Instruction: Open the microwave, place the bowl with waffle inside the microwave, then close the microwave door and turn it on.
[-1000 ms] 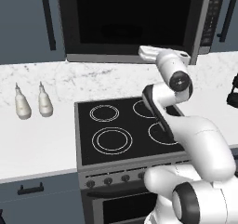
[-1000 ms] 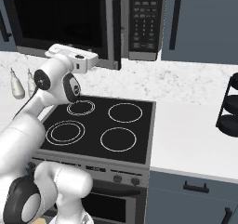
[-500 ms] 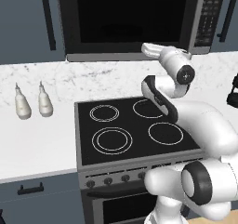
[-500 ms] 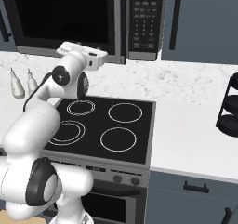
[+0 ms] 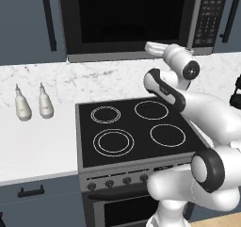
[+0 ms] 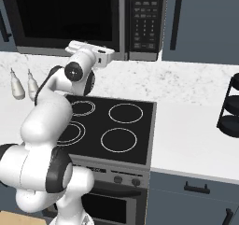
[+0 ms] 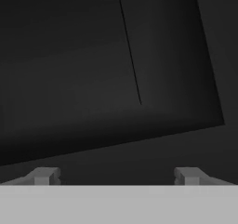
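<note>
While the microwave door stands closed above the stove, the gripper faces its lower edge close up, jaws spread wide, empty; the bowl's place cannot be told.

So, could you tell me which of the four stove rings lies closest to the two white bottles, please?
The rear ring on the bottles' side of the stove; the other three lie farther from them.

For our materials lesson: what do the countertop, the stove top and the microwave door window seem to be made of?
White countertop: looks like polished stone, plain and without veining. Black stove top: smooth, glass-like, with flat printed rings. Microwave door window: dark, probably tinted glass, in a dark-grey frame, perhaps metal.
</note>
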Tool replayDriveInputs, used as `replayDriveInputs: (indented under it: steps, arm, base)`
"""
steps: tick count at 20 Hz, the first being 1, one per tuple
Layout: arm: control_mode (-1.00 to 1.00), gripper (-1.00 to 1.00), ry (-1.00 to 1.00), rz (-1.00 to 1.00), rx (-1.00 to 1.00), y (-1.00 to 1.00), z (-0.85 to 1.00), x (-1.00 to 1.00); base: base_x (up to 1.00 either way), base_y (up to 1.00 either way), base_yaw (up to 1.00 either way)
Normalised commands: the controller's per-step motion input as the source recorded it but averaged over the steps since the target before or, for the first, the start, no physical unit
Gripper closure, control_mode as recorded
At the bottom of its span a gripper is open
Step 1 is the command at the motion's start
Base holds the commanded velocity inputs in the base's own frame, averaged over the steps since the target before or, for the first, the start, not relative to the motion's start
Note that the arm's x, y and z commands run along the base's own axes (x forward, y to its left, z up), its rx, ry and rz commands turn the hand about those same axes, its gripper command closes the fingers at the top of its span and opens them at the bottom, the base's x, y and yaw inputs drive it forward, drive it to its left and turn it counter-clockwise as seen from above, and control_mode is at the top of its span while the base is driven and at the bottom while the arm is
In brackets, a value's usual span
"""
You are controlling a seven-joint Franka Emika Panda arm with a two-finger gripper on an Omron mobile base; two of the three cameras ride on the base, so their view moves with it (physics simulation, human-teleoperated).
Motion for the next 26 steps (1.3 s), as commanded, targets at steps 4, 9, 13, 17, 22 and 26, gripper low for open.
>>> replayDriveInputs:
  steps: [4, 9, 13, 17, 22, 26]
  arm:
    - [-1.0, -1.0, 0.04, 0.0, 0.0, 0.0, 0.0, 0.29]
    - [-1.0, -1.0, 0.01, 0.0, 0.0, 0.01, 0.0, 0.03]
    - [-1.0, -1.0, 0.0, 0.0, 0.0, -0.03, 0.01, -0.06]
    - [-1.0, -1.0, 0.0, 0.0, -0.07, -0.17, 0.19, -0.43]
    - [-1.0, -1.0, 0.0, 0.0, -0.1, -0.36, 0.39, -0.73]
    - [-1.0, -1.0, 0.1, 0.0, -0.07, -0.41, 0.47, -0.8]
  base:
    - [0.0, 0.0, 0.0]
    - [0.0, 0.0, 0.0]
    - [0.0, 0.0, 0.0]
    - [0.0, 0.0, 0.0]
    - [0.0, 0.0, 0.0]
    - [0.0, 0.0, 0.0]
